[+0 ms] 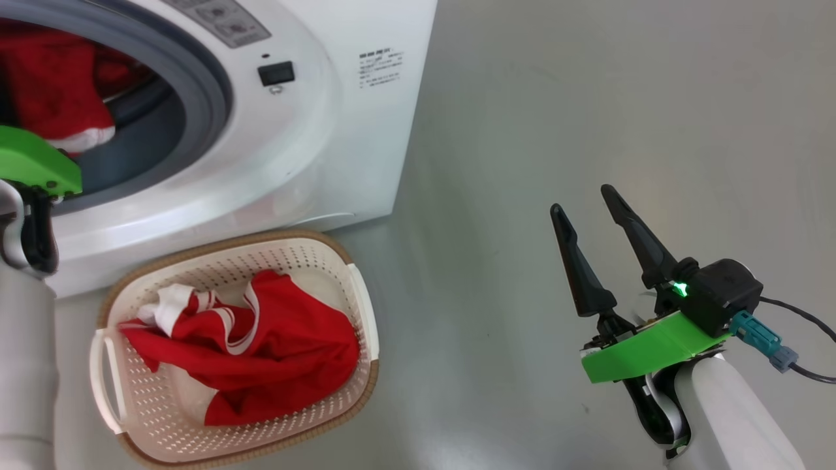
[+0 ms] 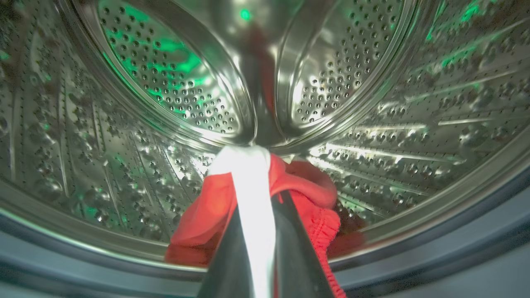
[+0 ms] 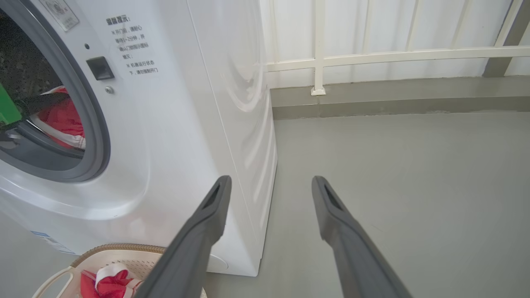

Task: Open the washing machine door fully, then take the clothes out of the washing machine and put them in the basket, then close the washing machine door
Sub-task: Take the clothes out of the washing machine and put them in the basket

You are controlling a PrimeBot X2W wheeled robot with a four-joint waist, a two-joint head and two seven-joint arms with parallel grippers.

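My left gripper (image 2: 258,198) reaches into the steel drum of the washing machine (image 1: 326,130) and is shut on a white-trimmed fold of the red clothes (image 2: 207,215). From the head, more of those red clothes (image 1: 59,85) show through the grey ring, behind my left wrist's green mount. Another red garment (image 1: 261,352) lies in the cream basket (image 1: 356,287) on the floor in front of the machine. My right gripper (image 1: 582,199) hangs open over the floor to the right, holding nothing. The washing machine door is out of view.
In the right wrist view, grey floor stretches to the right of the washing machine (image 3: 186,124) up to a white railing (image 3: 372,54) and a low kerb. The basket rim (image 3: 124,248) shows at the bottom left of that view.
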